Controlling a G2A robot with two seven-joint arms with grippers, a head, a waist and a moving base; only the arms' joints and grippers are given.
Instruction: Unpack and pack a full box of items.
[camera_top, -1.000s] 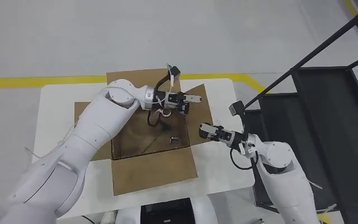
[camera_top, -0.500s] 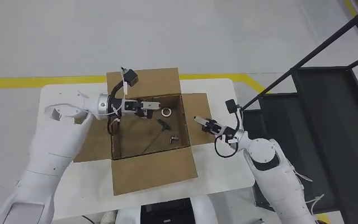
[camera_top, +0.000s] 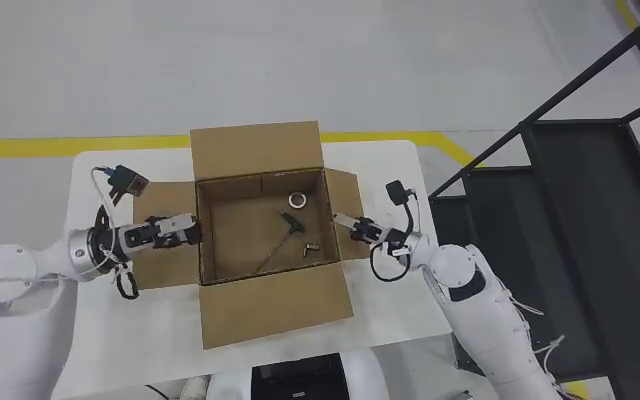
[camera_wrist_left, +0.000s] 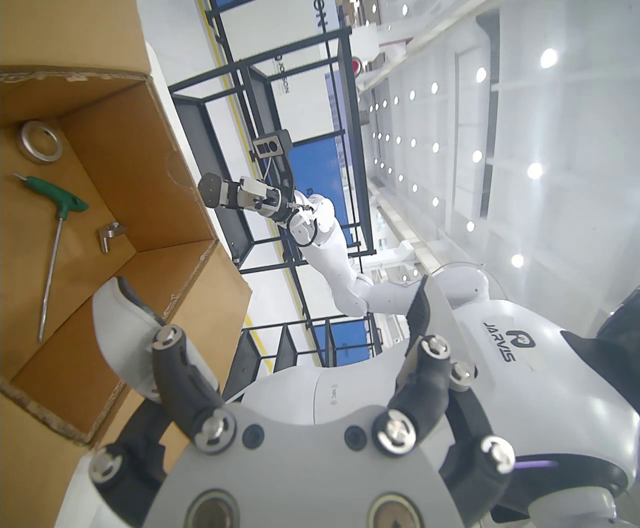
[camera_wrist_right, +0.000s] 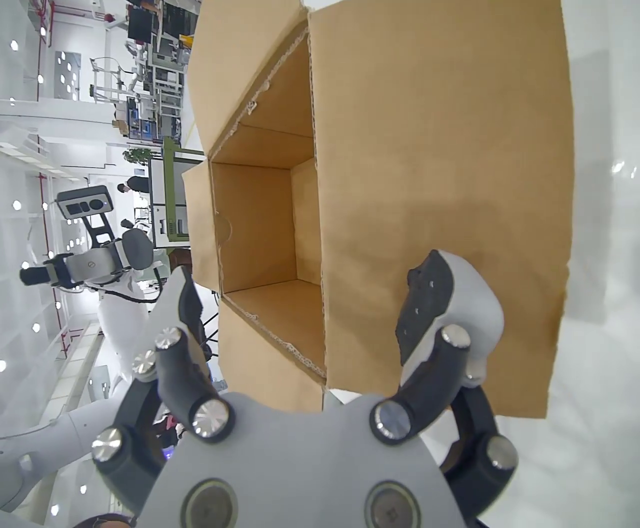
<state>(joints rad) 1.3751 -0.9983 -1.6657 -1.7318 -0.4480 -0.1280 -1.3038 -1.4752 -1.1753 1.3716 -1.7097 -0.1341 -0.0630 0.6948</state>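
Note:
An open cardboard box (camera_top: 230, 290) stands mid-table with its flaps spread outward. On its floor lie a green T-handle hex key (camera_top: 289, 222) (camera_wrist_left: 52, 220), a metal ring (camera_top: 294, 200) (camera_wrist_left: 40, 141) and a small metal bracket (camera_top: 311, 248) (camera_wrist_left: 111, 233). My left gripper (camera_top: 186, 228) (camera_wrist_left: 270, 320) hovers open over the box's left flap, outside the box wall, holding nothing. Over the right flap (camera_wrist_right: 440, 165) my right gripper (camera_top: 345, 222) (camera_wrist_right: 310, 300) is open and empty, pointing toward the box.
The white table (camera_top: 390, 290) has bare strips on both sides of the box. A black metal rack (camera_top: 580, 200) stands to the right of the table. A yellow floor line (camera_top: 60, 147) runs behind it.
My left arm has pulled out of the box and swung left, ending over the left flap. My right gripper has shifted left and down onto the right flap.

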